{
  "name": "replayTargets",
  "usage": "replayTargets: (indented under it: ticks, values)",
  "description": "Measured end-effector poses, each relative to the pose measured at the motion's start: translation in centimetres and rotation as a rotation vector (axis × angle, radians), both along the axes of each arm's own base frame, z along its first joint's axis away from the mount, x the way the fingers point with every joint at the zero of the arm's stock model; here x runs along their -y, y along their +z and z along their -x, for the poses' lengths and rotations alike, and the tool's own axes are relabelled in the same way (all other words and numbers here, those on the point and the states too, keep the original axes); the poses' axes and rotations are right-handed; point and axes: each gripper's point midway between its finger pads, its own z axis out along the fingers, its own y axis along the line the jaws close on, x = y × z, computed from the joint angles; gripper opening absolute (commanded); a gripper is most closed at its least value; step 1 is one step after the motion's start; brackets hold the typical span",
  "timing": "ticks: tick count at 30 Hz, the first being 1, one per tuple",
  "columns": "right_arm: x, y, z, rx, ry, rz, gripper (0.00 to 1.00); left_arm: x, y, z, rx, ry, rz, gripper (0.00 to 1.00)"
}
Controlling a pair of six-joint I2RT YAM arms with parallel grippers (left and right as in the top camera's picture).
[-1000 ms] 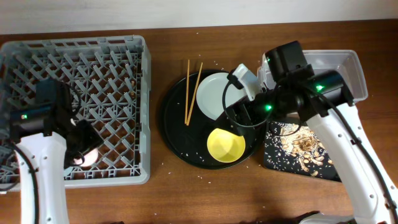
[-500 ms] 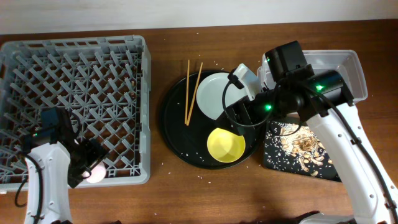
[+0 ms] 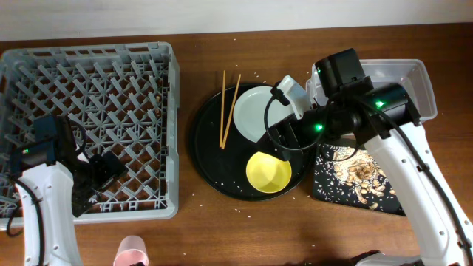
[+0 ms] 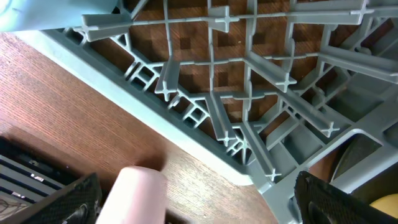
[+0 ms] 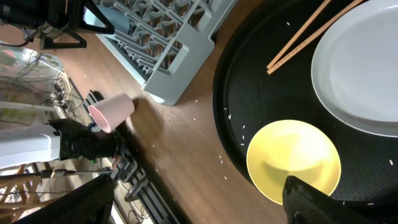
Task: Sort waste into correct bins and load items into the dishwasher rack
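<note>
The pink cup lies on its side on the table in front of the grey rack. My left gripper is open over the rack's front edge. In the left wrist view the cup lies well below the wide jaws of my left gripper, near the left finger. My right gripper hovers open and empty over the round black tray, above the yellow bowl. The grey plate and two chopsticks lie on that tray. A blue cup stands in the rack.
The round black tray sits at centre. The clear tub stands at the far right. The flat black tray in front of it holds beige scraps. White rice grains are scattered about. The table's front edge is close to the pink cup.
The left gripper let the pink cup go over the rack's front edge. The cup now lies on the table. The gripper is still over the rack. The right arm is still.
</note>
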Motion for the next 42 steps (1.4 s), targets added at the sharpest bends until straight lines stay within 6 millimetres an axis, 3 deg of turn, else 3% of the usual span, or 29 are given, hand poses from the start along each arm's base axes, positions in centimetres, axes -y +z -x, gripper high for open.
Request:
replayTargets:
  ticks: [3, 5, 7, 9, 11, 15, 16, 18, 20, 24, 26, 28, 32, 34, 36, 38, 42]
  values:
    - [0.0, 0.0, 0.0, 0.002, 0.000, -0.001, 0.87, 0.0, 2.2, -0.3, 0.017, -0.010, -0.003, 0.99]
    - [0.0, 0.0, 0.0, -0.010, -0.010, 0.000, 0.75, -0.1, 3.3, -0.3, 0.033, -0.022, -0.010, 0.99]
    - [-1.2, -0.5, 1.1, -0.036, 0.020, 0.007, 0.72, 0.1, 3.5, 0.0, 0.031, -0.029, -0.010, 0.99]
    - [-3.8, -2.8, 3.5, -0.108, 0.110, 0.034, 0.71, 0.0, 3.6, -0.2, 0.043, -0.029, -0.016, 0.99]
    - [-7.2, -6.2, 5.8, -0.178, 0.196, 0.067, 0.70, -0.3, 3.6, -0.6, 0.056, -0.029, -0.027, 0.99]
    - [-8.9, -9.5, 10.0, -0.210, 0.315, 0.171, 0.70, -0.3, 3.6, -0.6, 0.056, -0.029, -0.028, 0.99]
    - [-9.2, -10.5, 10.6, -0.184, 0.341, 0.228, 0.63, -0.3, 3.6, -0.6, 0.056, -0.029, -0.028, 0.99]
    - [-9.0, -11.9, 10.7, -0.168, 0.343, 0.303, 0.62, -0.3, 3.6, -0.6, 0.056, -0.029, -0.028, 0.99]
    - [-8.9, -13.8, 10.4, -0.227, 0.274, 0.347, 0.61, -0.3, 3.6, -0.5, 0.055, -0.029, -0.028, 0.99]
    - [-9.8, -19.9, 6.6, -0.419, -0.182, 0.314, 0.62, -0.3, 3.7, -0.6, 0.057, -0.029, -0.029, 0.99]
    - [-9.9, -21.9, 7.5, -0.534, -0.269, 0.314, 0.63, -0.3, 3.7, -0.5, 0.057, -0.029, -0.029, 0.99]
    - [-10.7, -21.9, 7.8, -0.608, -0.337, 0.284, 0.69, -0.3, 3.7, -0.5, 0.057, -0.029, -0.029, 0.99]
    - [-11.3, -21.4, 7.9, -0.666, -0.363, 0.246, 0.62, -0.3, 3.7, -0.5, 0.057, -0.029, -0.029, 0.99]
    - [-10.2, -21.4, 7.9, -0.678, -0.367, 0.269, 0.69, -0.3, 3.7, -0.5, 0.057, -0.029, -0.029, 0.99]
    - [-10.1, -19.0, 8.1, -0.662, -0.364, 0.223, 0.74, -0.3, 3.7, -0.6, 0.059, -0.029, -0.030, 0.99]
    - [-10.7, -16.1, 8.9, -0.657, -0.354, 0.156, 0.77, -0.3, 3.7, -0.6, 0.060, -0.029, -0.030, 0.99]
    - [-13.1, -16.2, 12.6, -0.733, -0.352, 0.181, 0.77, -0.3, 3.7, -0.6, 0.060, -0.029, -0.030, 0.99]
